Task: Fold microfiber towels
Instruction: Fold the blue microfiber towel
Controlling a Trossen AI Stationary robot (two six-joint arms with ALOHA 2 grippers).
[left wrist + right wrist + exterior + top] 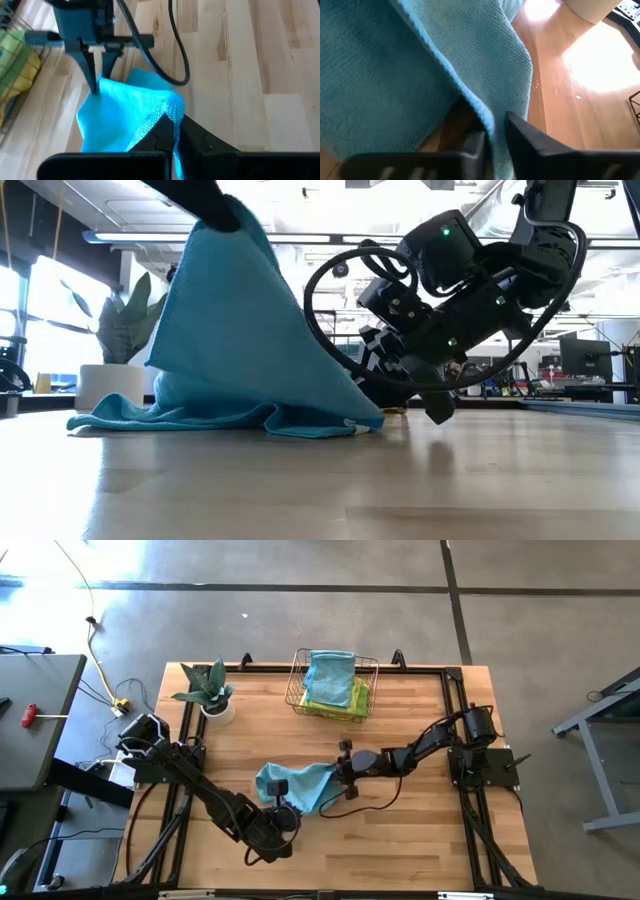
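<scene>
We see a teal towel (pixel 297 783) near the middle of the bench (pixel 400 830), well apart from the wire basket (pixel 333 686) at the far edge. The left hand (pixel 283 794) is clamped on one corner and holds it up off the wood — the cloth hangs from it in a tent, its lower part pooled on the bench. The right hand (pixel 494 131) sits at the towel's opposite edge, on the side away from the potted plant (pixel 212 695), fingers (pixel 525 135) narrowed with a fold of towel between them. More towels — teal over lime green and yellow — lie in the basket.
</scene>
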